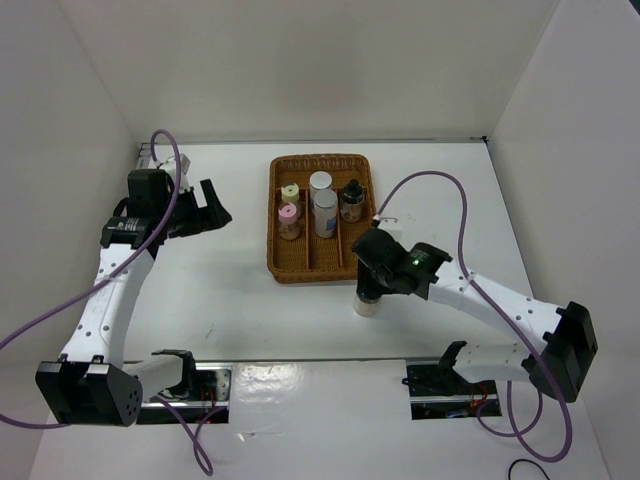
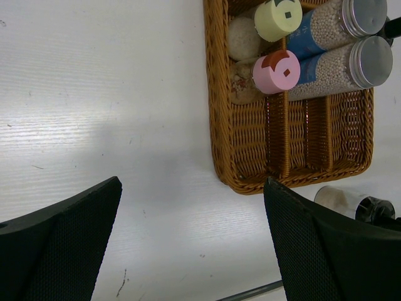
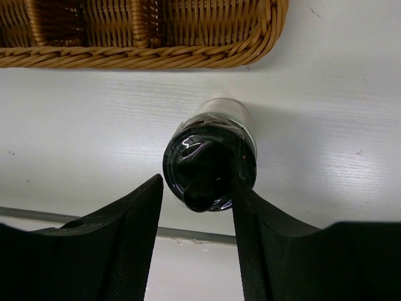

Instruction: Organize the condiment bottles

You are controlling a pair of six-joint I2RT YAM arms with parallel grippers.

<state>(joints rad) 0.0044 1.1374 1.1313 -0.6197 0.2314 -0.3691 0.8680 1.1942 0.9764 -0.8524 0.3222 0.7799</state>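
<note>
A clear bottle with a black cap [image 3: 210,166] stands upright on the table just in front of the wicker tray [image 3: 144,56]. My right gripper [image 3: 197,188] straddles its cap. The right finger touches the cap and the left one is a sliver off it. From above, this bottle [image 1: 368,303] shows under the right gripper [image 1: 368,285]. In the tray [image 1: 310,275] stand a yellow-capped [image 1: 290,192], a pink-capped [image 1: 288,212], two silver-capped [image 1: 325,200] and a black-capped bottle [image 1: 352,190]. My left gripper [image 1: 212,208] hovers open left of the tray, holding nothing.
White walls close in the table on three sides. Purple cables loop off both arms. The tray's front third [image 2: 301,175] holds no bottles. The left wrist view shows the yellow cap [image 2: 278,19], the pink cap [image 2: 276,71] and the loose bottle [image 2: 341,199].
</note>
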